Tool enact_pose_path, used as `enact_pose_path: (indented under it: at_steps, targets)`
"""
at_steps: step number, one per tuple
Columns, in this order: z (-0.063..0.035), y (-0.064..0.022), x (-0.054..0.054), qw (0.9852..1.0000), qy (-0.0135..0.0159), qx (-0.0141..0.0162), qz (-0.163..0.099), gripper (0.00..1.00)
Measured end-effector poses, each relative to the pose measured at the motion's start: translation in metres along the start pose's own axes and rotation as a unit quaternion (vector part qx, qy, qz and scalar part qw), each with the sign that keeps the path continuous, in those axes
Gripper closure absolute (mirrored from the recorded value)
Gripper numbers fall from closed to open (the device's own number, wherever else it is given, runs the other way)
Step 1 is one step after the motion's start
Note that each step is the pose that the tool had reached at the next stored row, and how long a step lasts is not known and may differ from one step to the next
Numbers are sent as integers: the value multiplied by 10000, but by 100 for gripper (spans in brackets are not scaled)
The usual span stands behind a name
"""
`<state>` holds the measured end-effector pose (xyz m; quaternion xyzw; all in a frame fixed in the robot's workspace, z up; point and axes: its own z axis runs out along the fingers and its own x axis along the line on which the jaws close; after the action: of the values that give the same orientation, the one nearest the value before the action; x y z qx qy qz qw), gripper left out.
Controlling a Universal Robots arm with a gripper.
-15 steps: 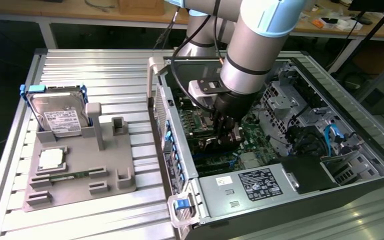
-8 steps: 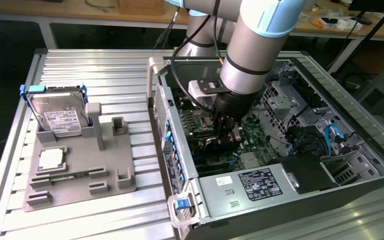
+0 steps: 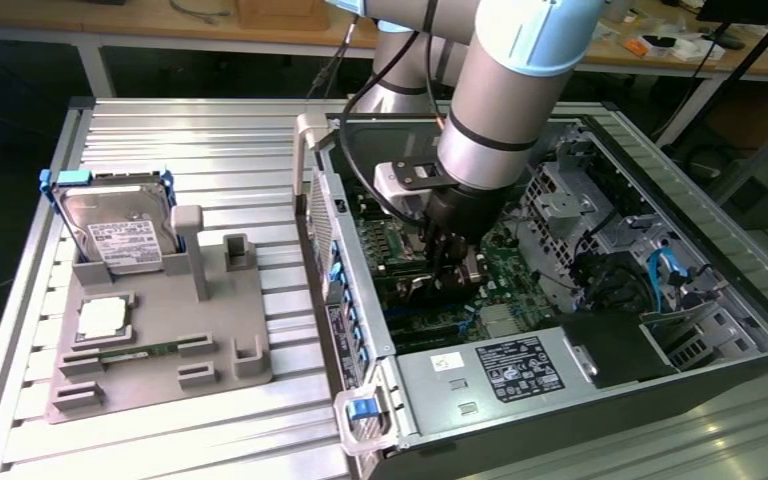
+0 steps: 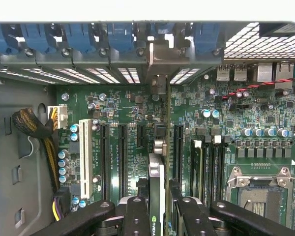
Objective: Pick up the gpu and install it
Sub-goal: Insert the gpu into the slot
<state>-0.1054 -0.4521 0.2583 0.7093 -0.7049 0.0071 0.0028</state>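
Observation:
The gpu [image 4: 156, 196] shows edge-on in the wrist view, a thin dark card with a small logo near its held end. My gripper [image 4: 157, 219] is shut on it, with a black finger [image 4: 136, 216] on each side. The card stands upright over the green motherboard [image 4: 236, 113], in line with the black expansion slots [image 4: 122, 157]. Its silvery end bracket [image 4: 160, 61] reaches the case's rear slot openings. In the exterior view my gripper [image 3: 448, 272] is down inside the open computer case [image 3: 491, 370], and the gpu [image 3: 427, 284] is mostly hidden by the fingers.
A grey fixture [image 3: 157, 340] at the exterior view's left holds a silver hard drive with a blue frame [image 3: 117, 235], a processor chip [image 3: 101, 318] and a green memory stick [image 3: 144, 352]. Inside the case are a yellow-black cable bundle [image 4: 34, 128] and a processor socket [image 4: 258, 189].

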Motion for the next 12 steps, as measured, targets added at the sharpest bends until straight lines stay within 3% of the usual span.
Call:
enact_pose_path:
  at_steps: [4, 12]
  targets:
    - [18, 0, -1, 10000, -1, 36, 0, 73]
    - [19, 1, -1, 10000, -2, 37, 0, 73]
